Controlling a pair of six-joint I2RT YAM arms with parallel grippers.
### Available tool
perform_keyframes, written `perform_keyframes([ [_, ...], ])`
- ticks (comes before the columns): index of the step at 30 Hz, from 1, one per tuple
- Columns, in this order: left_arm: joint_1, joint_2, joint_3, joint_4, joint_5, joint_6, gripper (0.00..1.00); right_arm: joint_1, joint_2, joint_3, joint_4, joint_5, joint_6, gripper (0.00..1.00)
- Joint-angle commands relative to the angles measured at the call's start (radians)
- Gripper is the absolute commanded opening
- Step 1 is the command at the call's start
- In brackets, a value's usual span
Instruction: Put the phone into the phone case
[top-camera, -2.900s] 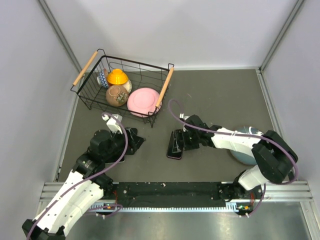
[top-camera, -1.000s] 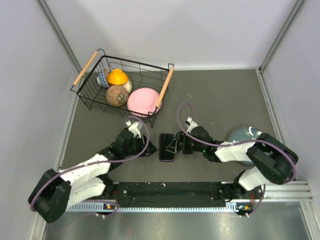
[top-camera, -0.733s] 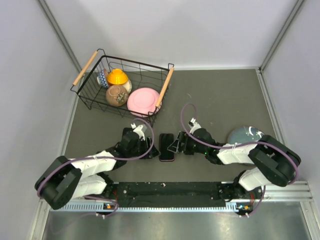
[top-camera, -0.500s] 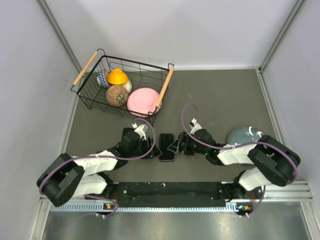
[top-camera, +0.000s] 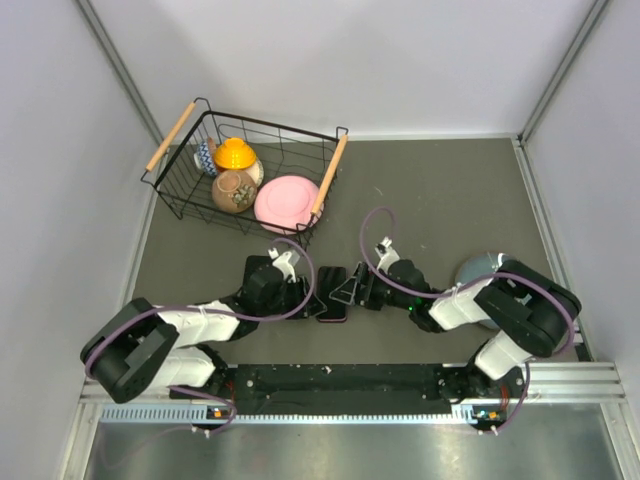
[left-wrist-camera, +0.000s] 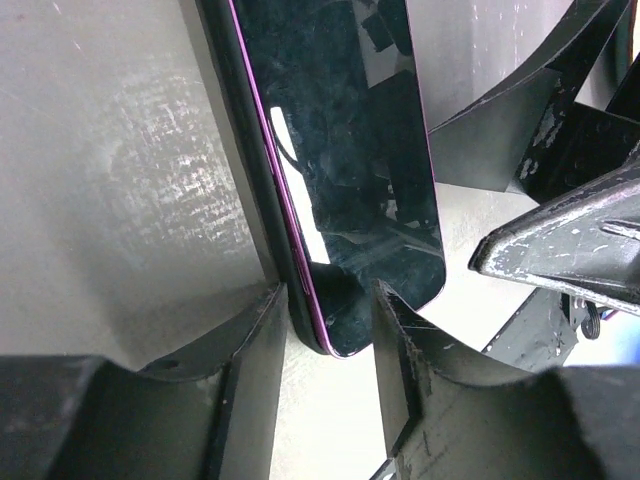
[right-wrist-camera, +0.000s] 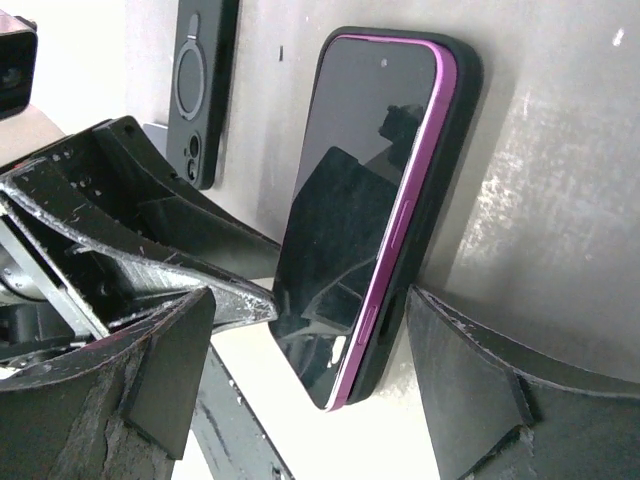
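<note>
The phone (top-camera: 333, 300) lies flat, screen up, on the grey table between my two grippers. Its purple edge sits inside a black case rim (right-wrist-camera: 455, 130), which also shows in the left wrist view (left-wrist-camera: 232, 150). My left gripper (top-camera: 310, 296) is low on the table with a narrow gap. In the left wrist view (left-wrist-camera: 325, 300) the phone's near corner (left-wrist-camera: 345, 320) sits between its fingers (left-wrist-camera: 250, 340). The left finger touches the case side. My right gripper (top-camera: 352, 290) is wide open in the right wrist view (right-wrist-camera: 310, 300). It straddles the phone's near end (right-wrist-camera: 350, 360) without touching it.
A wire basket (top-camera: 330, 175) at the back left holds a pink plate (top-camera: 287, 203), a yellow lid and other items. A grey-blue bowl (top-camera: 490, 270) sits at the right beside the right arm. A black flat piece with a ring and camera holes (right-wrist-camera: 200, 90) lies beyond the phone.
The left arm has swung in from the left until its gripper reaches the phone. The phone and the right gripper have shifted a little to the left, and both grippers now flank it closely.
</note>
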Motion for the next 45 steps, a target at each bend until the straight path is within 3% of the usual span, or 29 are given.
perform_keyframes([
  [1, -0.006, 0.039, -0.027, 0.092, 0.042, -0.033, 0.42, -0.007, 0.036, -0.071, 0.29, -0.09, 0.061, 0.77],
  [7, -0.007, 0.007, -0.059, 0.124, 0.044, -0.045, 0.37, -0.057, 0.143, -0.149, 0.66, -0.18, 0.132, 0.76],
  [10, -0.007, -0.015, -0.073, 0.147, 0.064, -0.05, 0.36, -0.057, 0.219, -0.149, 0.759, -0.197, 0.168, 0.75],
  [17, -0.009, -0.02, -0.076, 0.157, 0.082, -0.053, 0.33, -0.059, 0.294, -0.152, 0.846, -0.202, 0.182, 0.72],
  [27, -0.009, -0.007, -0.084, 0.184, 0.093, -0.062, 0.33, -0.057, 0.27, -0.168, 0.865, -0.208, 0.178, 0.61],
  [30, -0.009, -0.006, -0.087, 0.183, 0.092, -0.062, 0.33, -0.057, 0.267, -0.162, 0.866, -0.219, 0.172, 0.52],
  [37, -0.009, -0.021, -0.084, 0.161, 0.075, -0.055, 0.36, -0.057, 0.24, -0.152, 0.866, -0.249, 0.17, 0.15],
  [39, -0.009, -0.021, -0.079, 0.151, 0.075, -0.052, 0.38, -0.057, 0.224, -0.149, 0.865, -0.262, 0.175, 0.1],
  [41, -0.009, -0.02, -0.077, 0.149, 0.075, -0.05, 0.39, -0.057, 0.214, -0.145, 0.866, -0.275, 0.178, 0.13],
  [43, -0.009, -0.016, -0.077, 0.149, 0.073, -0.05, 0.39, -0.057, 0.21, -0.143, 0.866, -0.282, 0.181, 0.26],
  [45, -0.009, -0.012, -0.073, 0.149, 0.075, -0.05, 0.39, -0.057, 0.21, -0.142, 0.866, -0.282, 0.184, 0.3],
])
